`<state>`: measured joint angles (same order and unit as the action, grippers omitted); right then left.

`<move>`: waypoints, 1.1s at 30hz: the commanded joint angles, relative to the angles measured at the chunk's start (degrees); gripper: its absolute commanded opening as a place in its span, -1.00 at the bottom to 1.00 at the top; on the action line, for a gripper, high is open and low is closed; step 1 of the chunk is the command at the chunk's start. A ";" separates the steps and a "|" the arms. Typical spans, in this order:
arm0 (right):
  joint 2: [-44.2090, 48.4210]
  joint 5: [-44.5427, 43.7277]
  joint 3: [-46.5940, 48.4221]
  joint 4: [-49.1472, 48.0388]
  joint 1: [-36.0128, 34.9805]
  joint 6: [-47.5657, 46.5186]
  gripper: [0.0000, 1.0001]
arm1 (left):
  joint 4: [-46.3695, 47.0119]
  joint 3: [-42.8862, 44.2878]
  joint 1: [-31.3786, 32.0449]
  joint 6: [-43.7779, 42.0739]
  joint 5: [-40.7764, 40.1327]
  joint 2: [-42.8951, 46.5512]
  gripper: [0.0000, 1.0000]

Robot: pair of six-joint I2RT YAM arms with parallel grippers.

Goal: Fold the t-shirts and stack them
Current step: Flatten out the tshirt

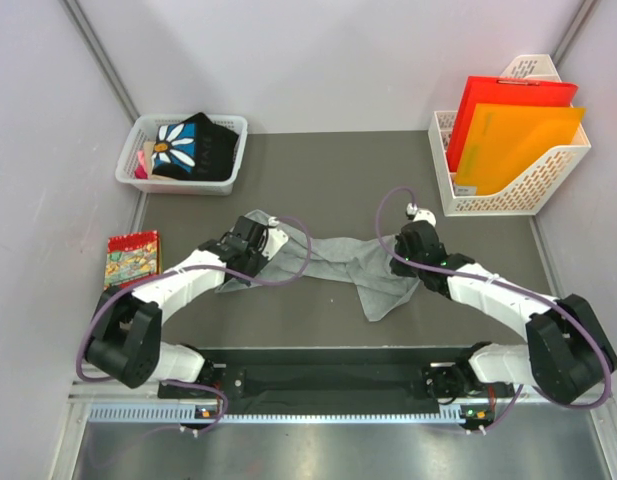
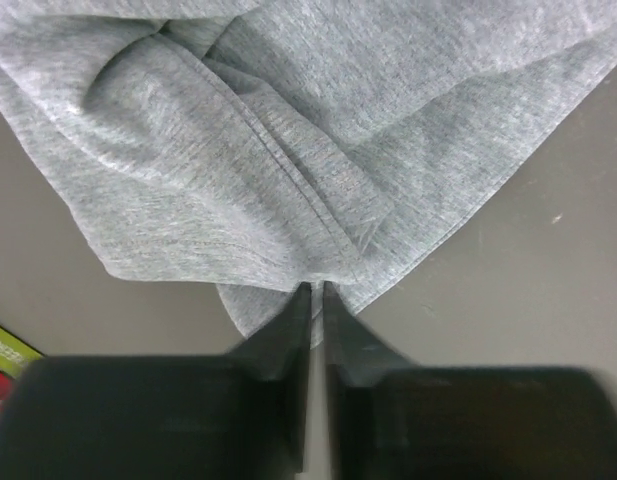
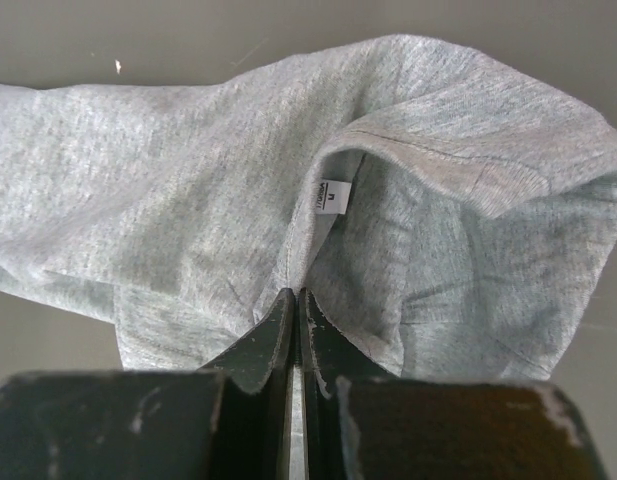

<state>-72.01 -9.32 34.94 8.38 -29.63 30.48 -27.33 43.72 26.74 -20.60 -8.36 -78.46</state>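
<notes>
The light heather-grey t-shirt (image 1: 348,262) lies crumpled on the dark table, pulled into a band between my two grippers. My left gripper (image 1: 256,240) is shut on its left end; in the left wrist view the fingertips pinch a hemmed edge of the grey t-shirt (image 2: 238,170) at the left gripper (image 2: 316,290). My right gripper (image 1: 403,247) is shut on the right end; in the right wrist view the right gripper (image 3: 293,293) nips the grey t-shirt (image 3: 188,190) just below the collar and its size label (image 3: 332,196). The black t-shirt with the daisy print (image 1: 193,147) sits bunched in a white basket (image 1: 237,124) at the back left.
A white file rack (image 1: 548,175) with red and orange folders stands at the back right. A small red patterned packet (image 1: 132,258) lies at the table's left edge, next to the left arm. Grey walls close in on both sides.
</notes>
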 commanded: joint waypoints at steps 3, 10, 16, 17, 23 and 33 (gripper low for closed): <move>2.22 -0.87 2.24 0.14 -0.87 -0.77 -0.89 | -1.67 2.24 0.24 1.53 2.21 2.69 -0.34; 2.14 -0.70 1.89 -0.21 -0.87 -0.77 -0.72 | 0.34 0.31 0.42 1.09 0.63 1.64 0.00; 1.78 -0.70 2.06 0.05 -0.87 -0.86 -0.67 | 1.58 -0.48 0.33 0.91 0.97 0.41 -0.02; 1.70 -0.87 2.06 0.14 -0.87 -0.86 -0.64 | 1.58 -0.48 0.42 1.00 1.24 0.23 -0.02; 1.08 -0.87 2.06 0.06 -0.96 -0.95 -0.60 | 2.02 -1.27 0.33 1.00 1.68 -0.56 -0.06; -0.15 -0.61 2.06 -0.65 -0.96 -0.69 -0.66 | 3.42 -2.41 0.42 0.91 1.16 -1.79 -0.12</move>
<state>-71.44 -9.41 34.94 8.99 -29.87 30.02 -26.79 42.06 26.92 -19.62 -7.31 -79.66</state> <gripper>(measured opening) 0.192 0.457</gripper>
